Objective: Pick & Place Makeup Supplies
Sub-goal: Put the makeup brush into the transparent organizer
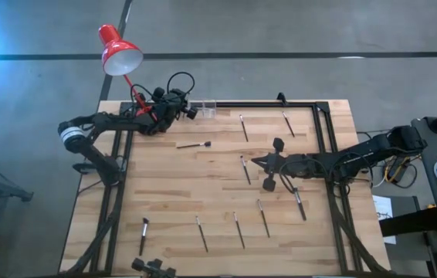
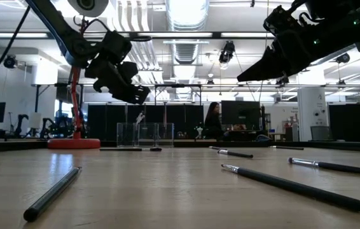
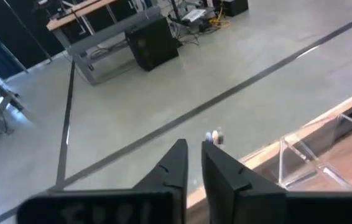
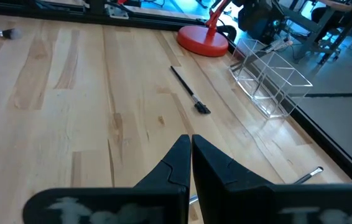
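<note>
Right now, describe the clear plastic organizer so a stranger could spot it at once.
Find the red desk lamp at the table's far left corner. Just right of it, on the table's far edge by the left gripper, stands the clear plastic organizer: the only see-through, boxy thing among thin dark brushes lying flat.

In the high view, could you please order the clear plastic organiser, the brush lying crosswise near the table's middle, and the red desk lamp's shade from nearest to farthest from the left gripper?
1. Clear plastic organiser, just beside the left gripper at the table's far edge.
2. Crosswise dark-tipped brush, on the wood toward the middle.
3. Red lamp shade, beyond the table's far-left corner.
</note>
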